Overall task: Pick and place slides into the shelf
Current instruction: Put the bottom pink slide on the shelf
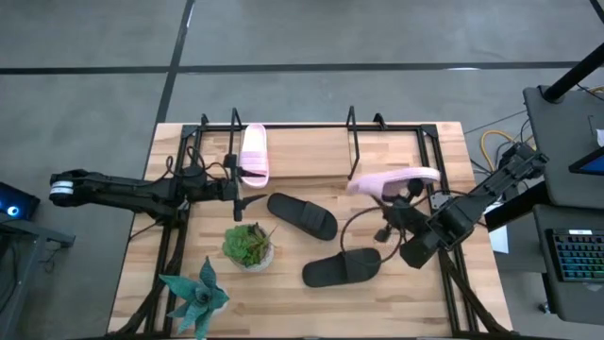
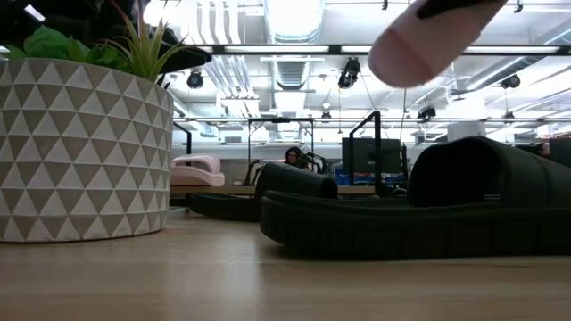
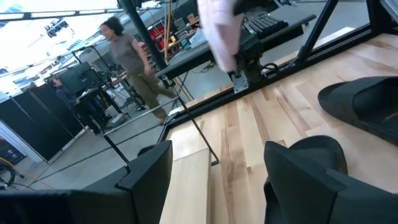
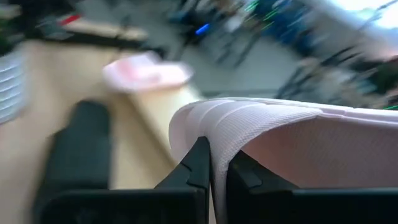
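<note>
One pale pink slide lies on the shelf at the far left. My right gripper is shut on the second pink slide, held up over the table's right half; it also shows high in the low view. Two black slides lie sole-down on the table, one in the middle and one nearer the front. My left gripper is open and empty, high over the table next to the shelved pink slide; its fingers show apart in the left wrist view. My right gripper pinches the edge of the pink slide's wide strap between its two fingers. The slide is lifted clear of the table, lying roughly level with its length running left to right.
A potted succulent in a patterned pot stands near the middle front, and a second spiky plant at the front left. Black arm-mount frames run along both table sides. People show in the room beyond the table.
</note>
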`<action>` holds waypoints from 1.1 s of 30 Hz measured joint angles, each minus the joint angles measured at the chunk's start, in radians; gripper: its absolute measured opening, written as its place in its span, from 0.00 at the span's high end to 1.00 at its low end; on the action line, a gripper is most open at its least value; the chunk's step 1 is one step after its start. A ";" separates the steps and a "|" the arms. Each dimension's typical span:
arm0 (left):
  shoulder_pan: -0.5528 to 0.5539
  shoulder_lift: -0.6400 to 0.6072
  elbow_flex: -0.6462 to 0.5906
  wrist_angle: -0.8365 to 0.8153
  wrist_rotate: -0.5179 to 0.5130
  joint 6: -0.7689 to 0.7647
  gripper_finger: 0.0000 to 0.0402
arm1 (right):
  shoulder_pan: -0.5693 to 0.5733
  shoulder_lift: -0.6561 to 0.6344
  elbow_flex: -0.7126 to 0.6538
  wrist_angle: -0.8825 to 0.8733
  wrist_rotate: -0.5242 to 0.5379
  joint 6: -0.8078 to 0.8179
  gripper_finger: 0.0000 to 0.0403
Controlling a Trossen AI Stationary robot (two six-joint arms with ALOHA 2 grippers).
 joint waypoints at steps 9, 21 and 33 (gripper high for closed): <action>0.000 0.000 0.024 0.067 0.007 -0.162 0.41 | -0.007 0.094 -0.027 0.006 0.296 0.029 0.97; 0.000 0.136 0.098 0.061 0.039 -0.137 0.41 | -0.112 0.130 0.017 0.036 0.094 -0.073 0.97; 0.000 0.229 0.170 0.068 0.001 0.134 0.41 | -0.348 0.114 0.314 0.156 -0.418 -0.342 0.97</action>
